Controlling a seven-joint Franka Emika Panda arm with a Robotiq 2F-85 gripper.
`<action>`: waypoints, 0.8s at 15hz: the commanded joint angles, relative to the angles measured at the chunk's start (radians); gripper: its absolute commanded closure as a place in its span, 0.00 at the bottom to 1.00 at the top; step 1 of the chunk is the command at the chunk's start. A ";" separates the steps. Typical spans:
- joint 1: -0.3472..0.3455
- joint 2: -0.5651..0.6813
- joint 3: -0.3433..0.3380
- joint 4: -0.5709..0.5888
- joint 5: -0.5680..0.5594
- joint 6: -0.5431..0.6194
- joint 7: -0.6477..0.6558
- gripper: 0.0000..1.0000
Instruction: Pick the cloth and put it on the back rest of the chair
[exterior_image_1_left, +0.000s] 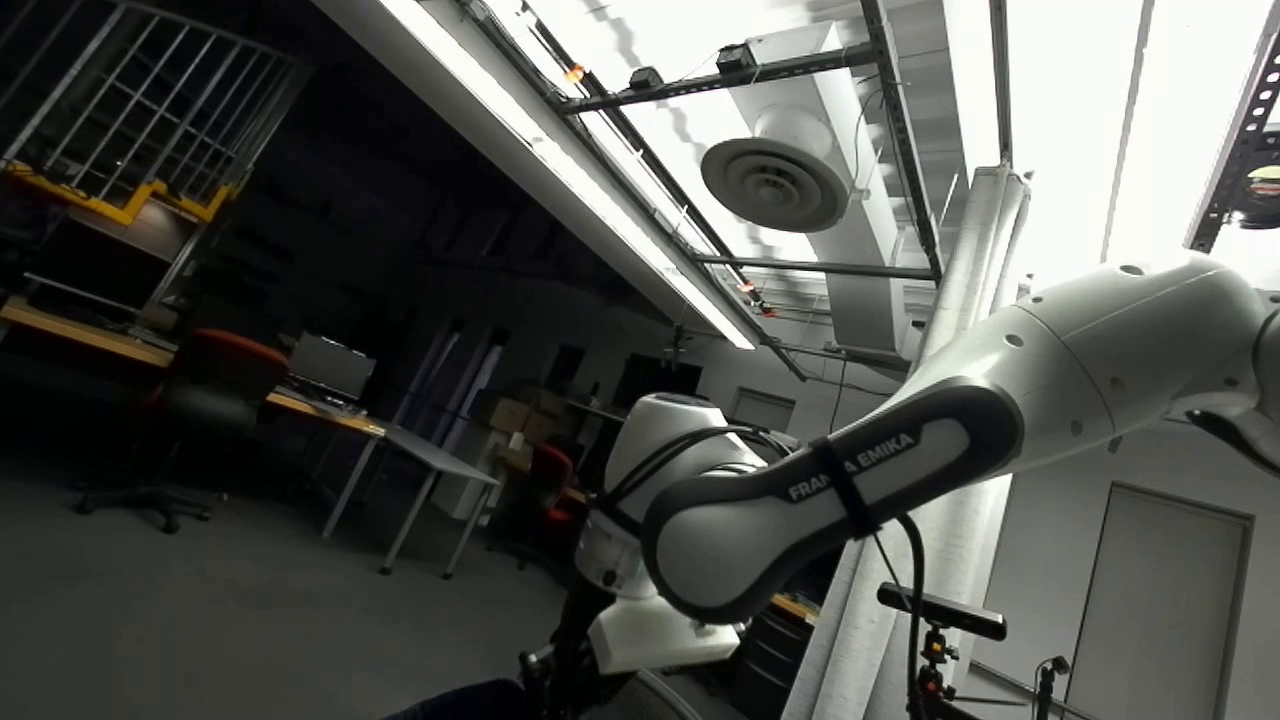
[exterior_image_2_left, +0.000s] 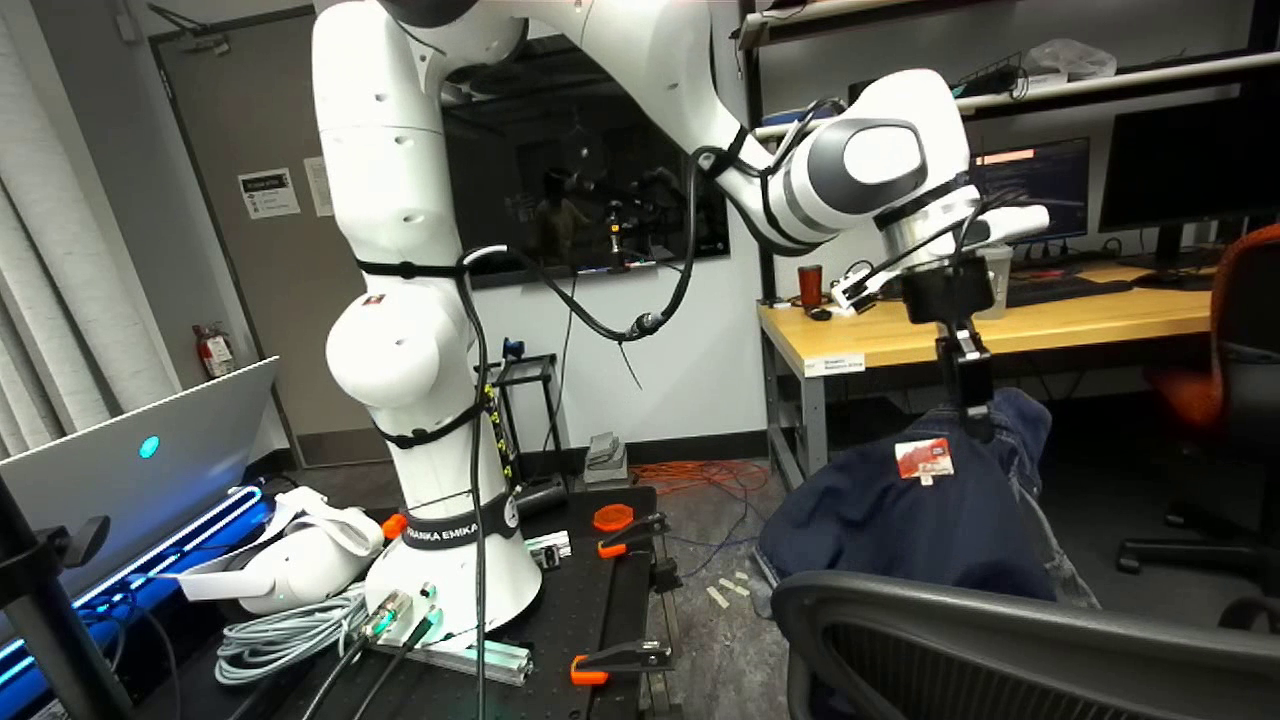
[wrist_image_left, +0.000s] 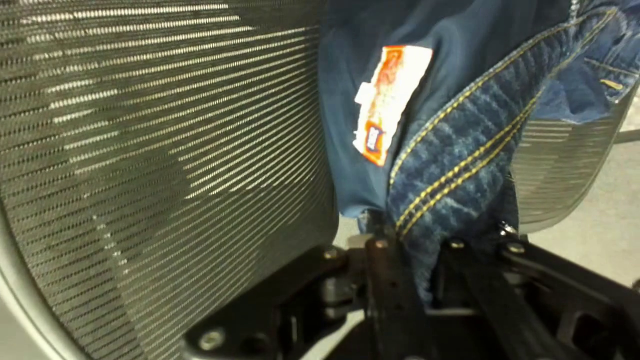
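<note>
The cloth (exterior_image_2_left: 890, 530) is a dark blue garment with a smooth lining, denim parts and a red and white label. My gripper (exterior_image_2_left: 978, 425) is shut on its upper edge, and the cloth hangs below. In the wrist view, the gripper (wrist_image_left: 415, 250) pinches a stitched denim band of the cloth (wrist_image_left: 450, 165). A dark sliver of cloth (exterior_image_1_left: 465, 698) shows at the bottom of an exterior view. The chair's grey back rest (exterior_image_2_left: 1000, 620) stands before the cloth and hides its lower part. Its mesh (wrist_image_left: 175, 175) lies left of the cloth. I cannot tell whether they touch.
A wooden desk (exterior_image_2_left: 1000, 325) with monitors stands behind the gripper. An orange-backed office chair (exterior_image_2_left: 1240, 320) is at the right. The robot's black table (exterior_image_2_left: 560, 620) has clamps on its edge, with a headset (exterior_image_2_left: 310, 555) and cables by the base.
</note>
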 joint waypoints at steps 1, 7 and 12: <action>-0.070 -0.048 0.066 0.085 -0.010 -0.083 0.000 0.98; -0.132 -0.039 0.100 0.242 0.010 -0.175 -0.008 0.98; -0.162 -0.040 0.106 0.386 0.043 -0.276 -0.018 0.98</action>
